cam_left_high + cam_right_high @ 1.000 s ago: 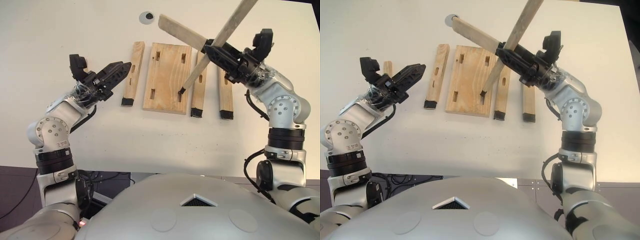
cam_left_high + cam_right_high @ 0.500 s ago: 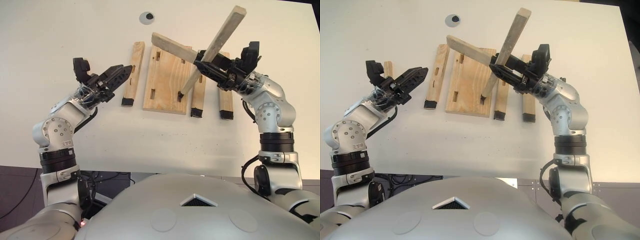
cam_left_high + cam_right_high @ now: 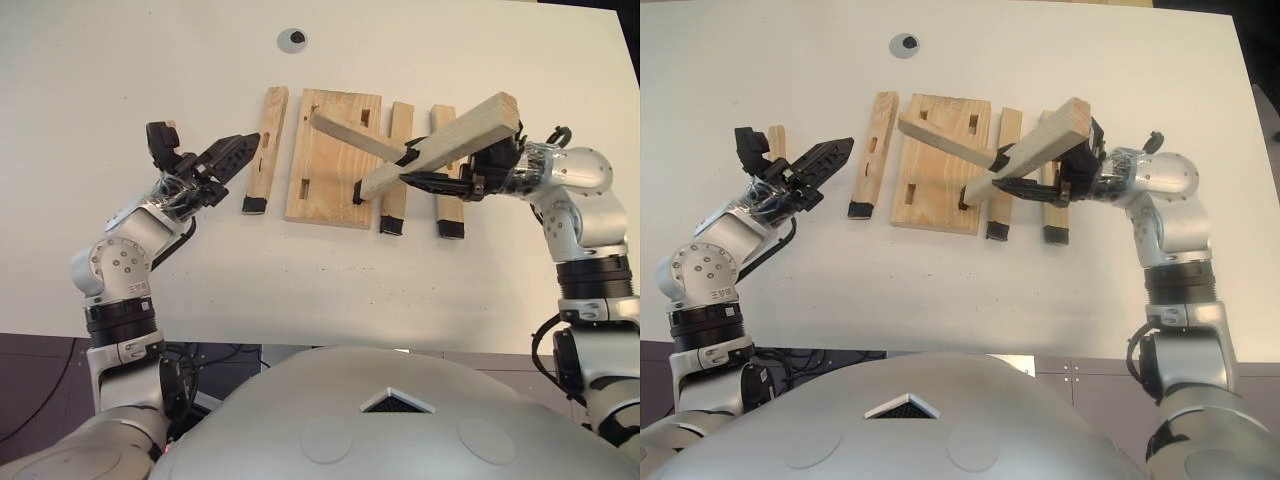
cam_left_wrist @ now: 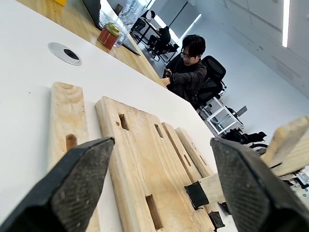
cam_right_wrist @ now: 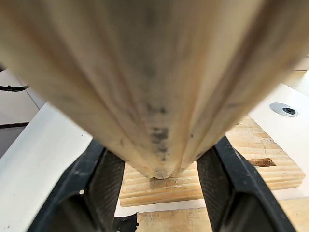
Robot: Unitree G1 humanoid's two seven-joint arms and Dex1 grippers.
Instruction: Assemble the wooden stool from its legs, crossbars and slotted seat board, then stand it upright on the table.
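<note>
Three black-tipped legs (image 3: 265,148) flank the slotted seat board (image 3: 330,172).

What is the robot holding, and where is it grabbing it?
The right gripper is shut on a wooden leg, clamped around its middle, beside where the crossbar meets it. The left gripper is open and holds nothing.

An open office, I think.
I work at a white table (image 3: 120,70) with a cable hole (image 3: 292,38); behind it stand a long wooden desk (image 4: 58,12) and black swivel chairs (image 4: 216,67).
</note>
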